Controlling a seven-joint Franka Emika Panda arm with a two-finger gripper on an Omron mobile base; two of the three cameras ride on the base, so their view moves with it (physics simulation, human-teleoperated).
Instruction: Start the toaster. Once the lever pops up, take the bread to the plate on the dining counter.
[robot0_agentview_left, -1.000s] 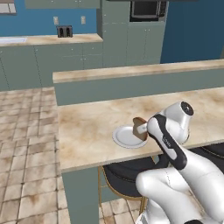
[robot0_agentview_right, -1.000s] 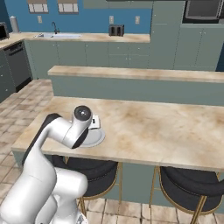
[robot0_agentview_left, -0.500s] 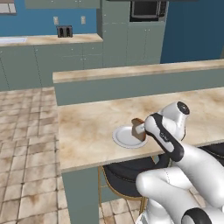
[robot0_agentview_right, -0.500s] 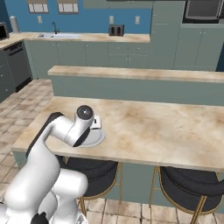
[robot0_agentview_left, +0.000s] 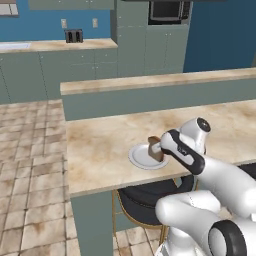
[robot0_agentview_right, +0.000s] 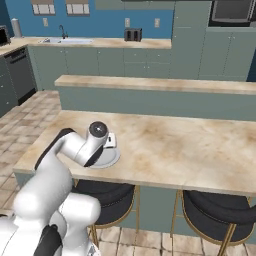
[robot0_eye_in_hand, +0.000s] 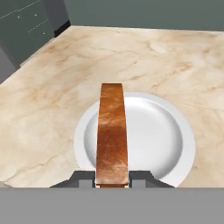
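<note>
Beige marble dining counter (robot0_agentview_left: 105, 142), blue walls

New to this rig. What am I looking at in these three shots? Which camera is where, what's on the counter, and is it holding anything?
It is a rendered kitchen with a white robot arm on a base that can drive. Two pictures come from cameras on that base, behind the arm to its left and right, looking forward and down. The third comes from a camera on the hand, looking along the tool.

The arm reaches over the dining counter, a beige marble-look top with a raised ledge behind. On it lies a round white plate. The tool is shut on the bread, a brown-crusted slice held on edge over the plate. Whether it touches the plate, I cannot tell.

Far back, on the kitchen worktop, stands the small dark toaster. Dark stools sit under the counter.
</note>
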